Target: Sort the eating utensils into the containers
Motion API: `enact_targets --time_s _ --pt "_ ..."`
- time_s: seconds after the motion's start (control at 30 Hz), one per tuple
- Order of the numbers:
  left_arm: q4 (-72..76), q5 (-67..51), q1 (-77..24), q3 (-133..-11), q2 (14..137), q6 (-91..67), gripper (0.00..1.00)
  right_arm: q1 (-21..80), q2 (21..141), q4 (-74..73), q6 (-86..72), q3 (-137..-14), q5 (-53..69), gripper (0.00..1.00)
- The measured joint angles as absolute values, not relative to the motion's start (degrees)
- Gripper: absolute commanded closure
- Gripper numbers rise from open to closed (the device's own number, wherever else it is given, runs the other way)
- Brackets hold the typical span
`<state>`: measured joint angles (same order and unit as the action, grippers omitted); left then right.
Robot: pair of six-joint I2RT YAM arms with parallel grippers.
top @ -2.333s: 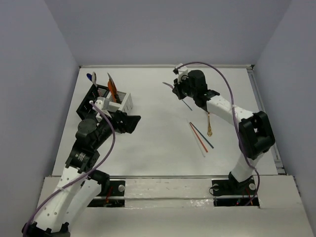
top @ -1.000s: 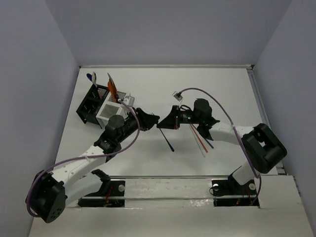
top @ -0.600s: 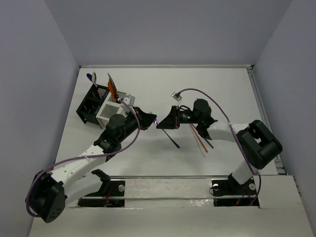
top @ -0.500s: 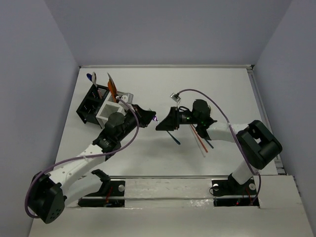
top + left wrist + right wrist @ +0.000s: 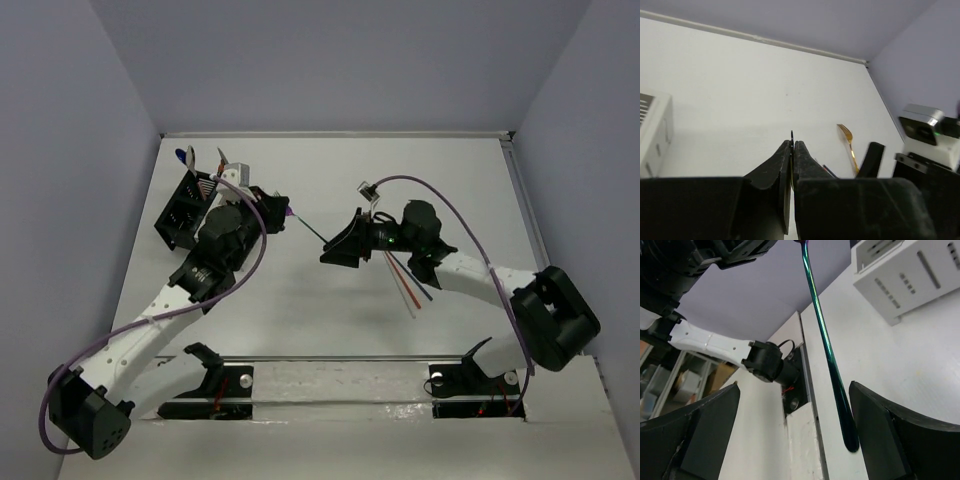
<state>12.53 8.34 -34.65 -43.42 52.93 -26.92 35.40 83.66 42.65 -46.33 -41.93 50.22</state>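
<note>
**Utensil passing to the left gripper above the worktop's middle**

Utensil [image 5: 308, 228], a slim piece with a purple-green sheen, is hanging in the air over the middle of the worktop, slanting from the left gripper [image 5: 283, 213] down toward the right gripper [image 5: 340, 248]. Its head is sitting inside the left jaws, so whether it is a fork or a spoon cannot be told. Its rounded handle end is pointing at the right arm.

The left gripper is pinching the piece with its jaws pressed together. In its wrist view only a thin sliver is showing between the two tips.

The right gripper is standing wide apart and gripping nothing. In its wrist view the handle is running down the gap between the fingers [image 5: 705, 435], its lower end right up against the right-hand one.

The black caddy [image 5: 180, 210] is sitting near the worktop's far-left corner, with a blue spoon [image 5: 184, 156] standing up out of it. The white caddy [image 5: 910, 275] is sitting just beside the black one, mostly covered by the left arm in the top view.

Three sticks [image 5: 408, 288], orange, blue and white, are lying close together right of the middle, their far ends passing under the right arm. A gold fork [image 5: 850, 150] is lying flat near them, tines toward the far edge.
</note>
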Motion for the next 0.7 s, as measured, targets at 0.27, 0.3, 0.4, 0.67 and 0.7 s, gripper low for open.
enact_targets --time_s 0.27,0.3,0.4,0.67,0.7 --pt "1.9 19.1 -33.2 -51.7 52.6 -21.4 1.0 35.3 72.1 35.4 -39.0 -40.2 41.3 0.01" --pt "0.3 20.8 -32.3 -52.6 52.6 -20.5 1.0 35.3 71.6 35.0 -38.7 -40.2 40.7 0.01" --pt "-5.8 26.2 -29.2 -55.6 52.8 -18.7 1.0 35.3 70.8 33.3 -37.3 -40.2 38.4 0.01" --pt "-12.6 34.5 -17.8 -60.1 52.8 -15.5 1.0 34.9 70.6 29.7 -35.5 -38.8 34.0 0.02" --pt "-12.8 35.4 -17.4 -60.2 52.8 -15.0 1.0 34.8 70.6 29.5 -35.4 -38.8 33.7 0.03"
